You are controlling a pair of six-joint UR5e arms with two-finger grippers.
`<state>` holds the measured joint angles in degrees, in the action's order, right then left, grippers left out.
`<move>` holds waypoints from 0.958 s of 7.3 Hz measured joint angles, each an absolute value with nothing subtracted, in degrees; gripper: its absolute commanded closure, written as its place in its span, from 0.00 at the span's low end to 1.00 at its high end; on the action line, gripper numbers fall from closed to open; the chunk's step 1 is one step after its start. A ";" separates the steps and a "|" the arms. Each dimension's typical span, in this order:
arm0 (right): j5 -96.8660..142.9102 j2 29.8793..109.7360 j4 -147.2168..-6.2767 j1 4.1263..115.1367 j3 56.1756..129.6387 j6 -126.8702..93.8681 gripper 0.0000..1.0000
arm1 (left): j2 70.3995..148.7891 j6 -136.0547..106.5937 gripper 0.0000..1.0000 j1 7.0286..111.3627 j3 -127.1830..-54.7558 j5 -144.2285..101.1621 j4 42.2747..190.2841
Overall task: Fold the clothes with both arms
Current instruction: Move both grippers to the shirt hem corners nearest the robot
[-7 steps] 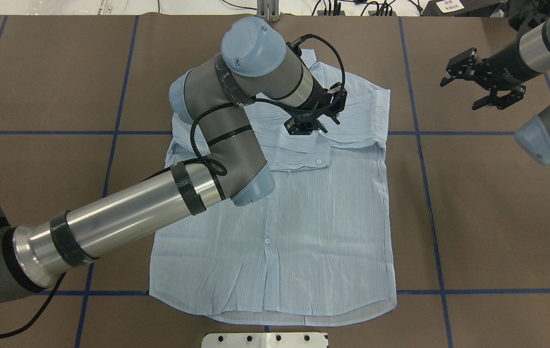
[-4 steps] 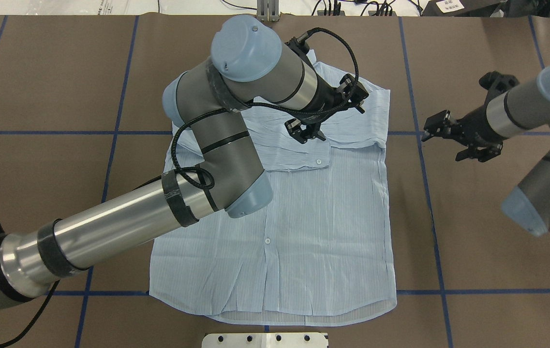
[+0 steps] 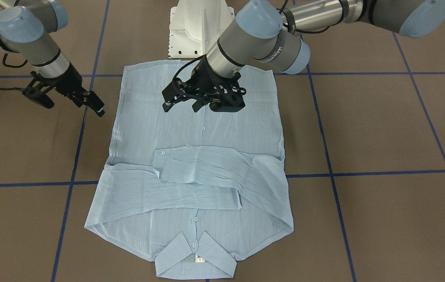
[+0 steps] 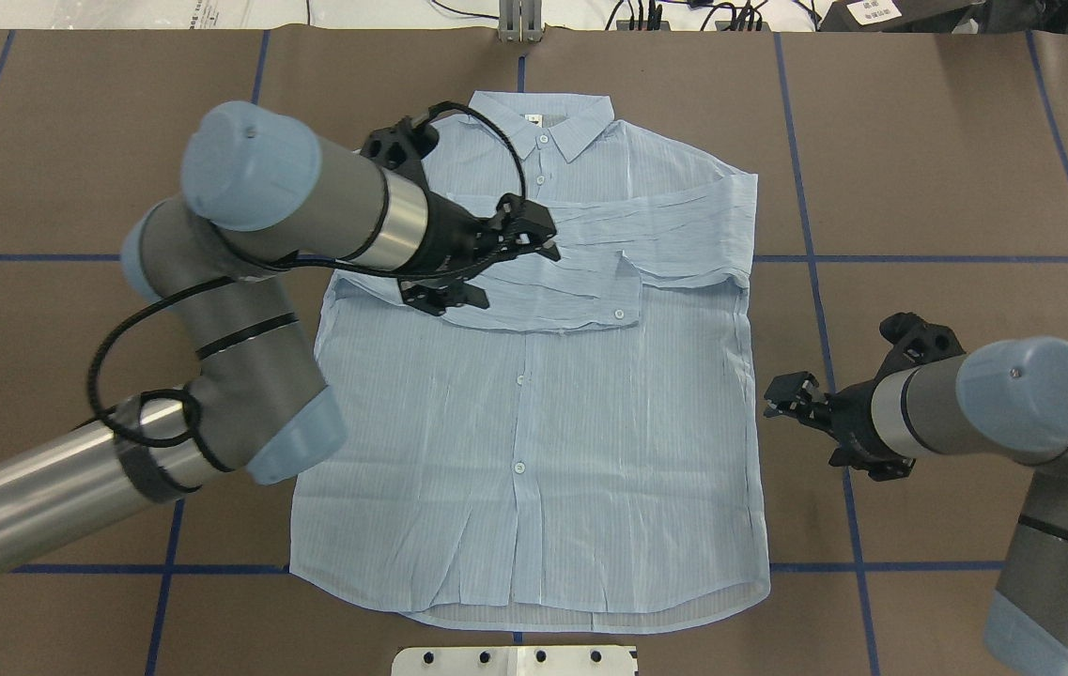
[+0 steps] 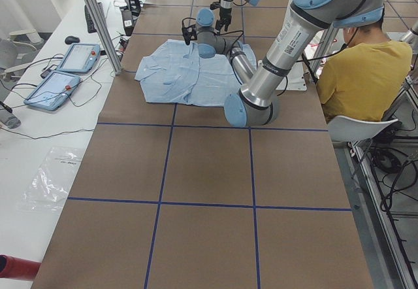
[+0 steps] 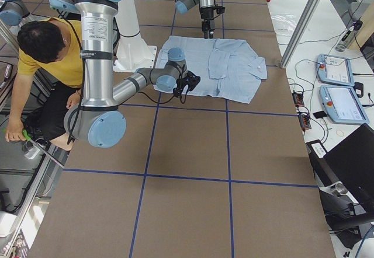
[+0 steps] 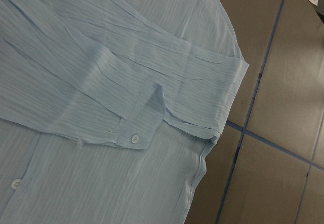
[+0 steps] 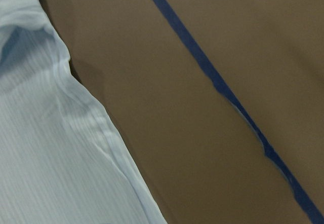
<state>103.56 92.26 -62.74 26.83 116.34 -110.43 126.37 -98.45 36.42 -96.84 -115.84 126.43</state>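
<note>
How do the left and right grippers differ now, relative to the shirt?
The left gripper hangs over the shirt's folded sleeves; the right gripper sits beside the shirt's side edge, over bare table. Left is nearer the collar, right nearer the hem. Both are open, empty.

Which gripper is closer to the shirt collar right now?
Left. The left gripper hovers over the folded sleeves, a short way from the collar. The right gripper is off the shirt, beside its side edge, farther toward the hem.
</note>
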 measured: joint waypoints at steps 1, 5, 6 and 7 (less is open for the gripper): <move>99.60 93.60 -62.85 22.37 118.03 -115.47 0.02 | 118.80 -94.06 0.01 37.71 -103.87 -116.06 126.15; 90.83 94.96 -67.20 10.75 120.88 -126.13 0.06 | 103.03 -87.92 0.00 39.35 -116.18 -116.20 125.43; 90.47 94.73 -70.34 9.17 122.15 -127.18 0.06 | 102.76 -87.84 0.01 39.52 -116.55 -116.14 125.40; 90.25 94.57 -72.46 7.83 122.93 -127.81 0.08 | 102.72 -87.82 0.01 39.65 -116.81 -116.12 125.39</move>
